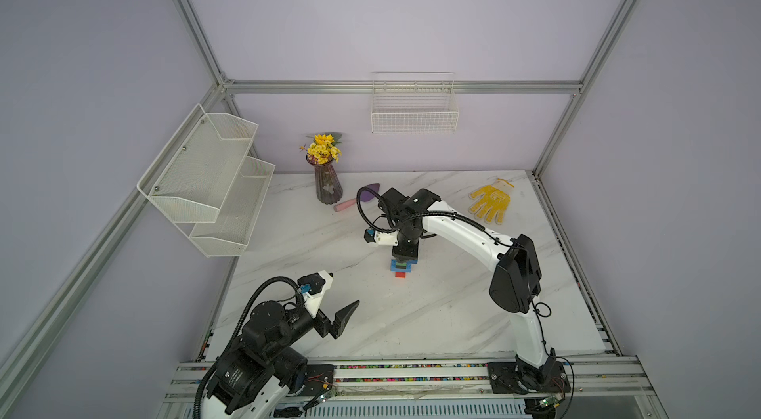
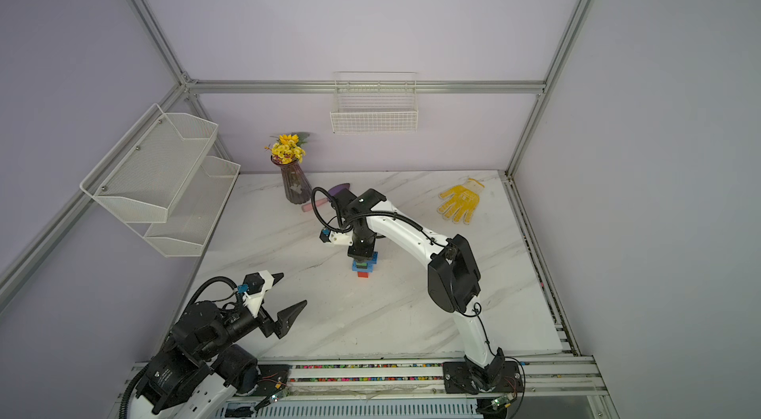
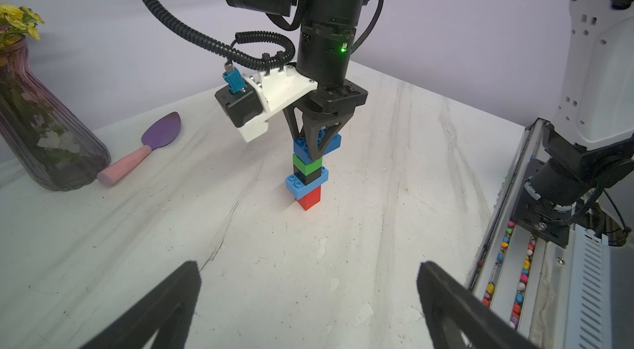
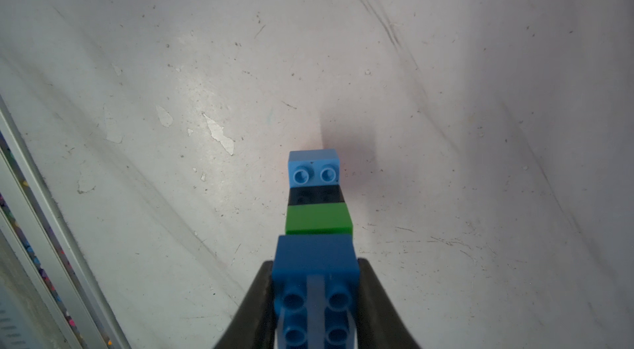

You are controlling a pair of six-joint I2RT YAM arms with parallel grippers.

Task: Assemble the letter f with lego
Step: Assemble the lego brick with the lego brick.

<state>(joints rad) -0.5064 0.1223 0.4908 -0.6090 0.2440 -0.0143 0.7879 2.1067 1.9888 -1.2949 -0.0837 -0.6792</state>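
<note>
The lego stands as one upright tower (image 1: 401,268) (image 2: 364,267) on the white marble table (image 1: 432,314). From the bottom it runs red (image 3: 309,197), light blue (image 3: 302,186), black (image 3: 307,174), green (image 3: 307,162), dark blue (image 3: 331,143). Both blue bricks jut sideways, which gives the letter f. My right gripper (image 3: 315,155) (image 4: 315,265) comes down from above and is shut on the dark blue brick (image 4: 315,254) at the top. My left gripper (image 1: 345,288) (image 3: 307,265) hangs wide open and empty near the table's front left, well short of the tower.
A purple vase of yellow flowers (image 1: 328,186) and a purple spatula with a pink handle (image 1: 350,202) lie behind the tower. A yellow glove (image 1: 491,200) is at the back right. A mesh shelf (image 1: 210,178) and a wire basket (image 1: 414,108) hang on the walls.
</note>
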